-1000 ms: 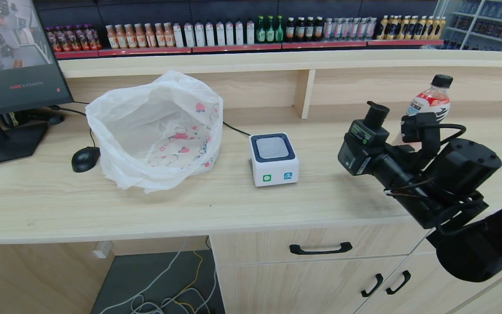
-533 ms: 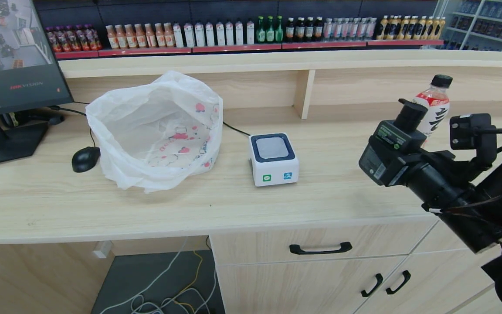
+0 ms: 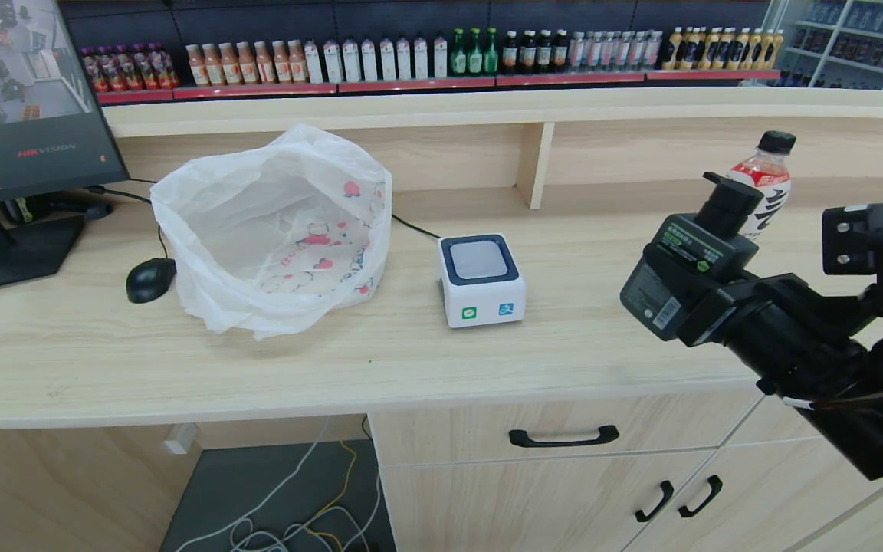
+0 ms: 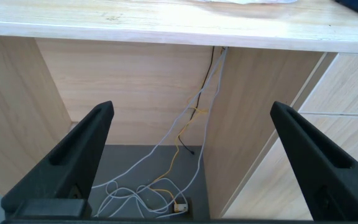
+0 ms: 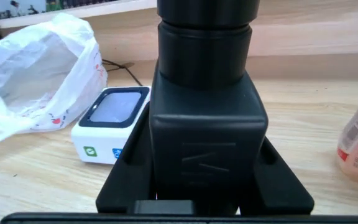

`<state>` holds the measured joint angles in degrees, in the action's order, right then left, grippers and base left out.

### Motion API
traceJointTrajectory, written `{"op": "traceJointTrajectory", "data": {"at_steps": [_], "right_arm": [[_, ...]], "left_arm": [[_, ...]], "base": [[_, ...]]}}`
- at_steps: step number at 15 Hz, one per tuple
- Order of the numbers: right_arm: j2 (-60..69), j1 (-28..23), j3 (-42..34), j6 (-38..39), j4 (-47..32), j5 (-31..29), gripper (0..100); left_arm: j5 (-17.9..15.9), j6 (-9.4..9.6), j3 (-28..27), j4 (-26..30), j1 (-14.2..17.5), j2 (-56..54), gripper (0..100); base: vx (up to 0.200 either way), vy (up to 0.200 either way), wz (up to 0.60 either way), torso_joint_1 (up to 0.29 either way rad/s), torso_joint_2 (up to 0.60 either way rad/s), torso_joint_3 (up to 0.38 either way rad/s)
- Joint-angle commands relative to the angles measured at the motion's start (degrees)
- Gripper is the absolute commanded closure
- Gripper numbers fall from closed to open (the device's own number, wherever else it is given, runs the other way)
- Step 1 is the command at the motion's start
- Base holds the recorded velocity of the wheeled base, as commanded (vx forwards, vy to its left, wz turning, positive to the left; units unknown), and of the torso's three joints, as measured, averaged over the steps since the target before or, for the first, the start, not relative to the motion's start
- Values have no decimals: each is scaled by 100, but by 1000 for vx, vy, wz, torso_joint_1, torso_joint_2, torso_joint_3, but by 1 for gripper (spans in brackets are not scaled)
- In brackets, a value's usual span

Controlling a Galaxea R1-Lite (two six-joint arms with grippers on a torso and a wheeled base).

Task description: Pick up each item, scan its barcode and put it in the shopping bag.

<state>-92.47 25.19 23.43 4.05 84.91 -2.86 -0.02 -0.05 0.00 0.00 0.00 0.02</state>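
Currently the right pincer (image 3: 717, 303) is clenched on the lower body of a black bottle (image 3: 679, 257), held tilted above the surface (image 3: 564, 345) with its cap toward 1 o'clock. The scanner (image 3: 481, 280) lies well apart at 9 o'clock, and the shopping bag (image 3: 273, 230) is farther along the same line. A drink bottle (image 3: 759, 188) stands close behind at 1 o'clock. The left pincer (image 4: 194, 149) hangs released below the surface edge.

Risk: the barcode, apparently on a side face, may miss the scanner window unless turned downward, and a careless swing could topple the drink bottle.

Versus one second earlier, the black bottle has shifted toward 3 o'clock.
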Motion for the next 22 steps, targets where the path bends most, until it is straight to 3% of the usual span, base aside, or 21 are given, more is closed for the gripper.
{"op": "traceJointTrajectory", "data": {"at_steps": [1, 6, 12, 15, 19, 22], "right_arm": [[211, 355, -225, 272, 8, 49, 100], [255, 1129, -295, 1643, 8, 137, 100], [255, 1841, -181, 3041, 96, 1262, 100], [229, 2025, -146, 3401, 307, 1675, 100], [97, 2456, 250, 3946, 509, 1710, 100], [-140, 2474, 549, 3981, 509, 1710, 100]], "left_arm": [[2, -4, 0, 0, 0, -2, 0], [2, -4, 0, 0, 0, -2, 0], [2, -4, 0, 0, 0, -2, 0], [2, -4, 0, 0, 0, -2, 0], [2, -4, 0, 0, 0, -2, 0], [2, -4, 0, 0, 0, -2, 0]], "base": [[0, 0, 0, 0, 0, 0], [0, 0, 0, 0, 0, 0], [0, 0, 0, 0, 0, 0], [0, 0, 0, 0, 0, 0], [0, 0, 0, 0, 0, 0], [0, 0, 0, 0, 0, 0]]}}
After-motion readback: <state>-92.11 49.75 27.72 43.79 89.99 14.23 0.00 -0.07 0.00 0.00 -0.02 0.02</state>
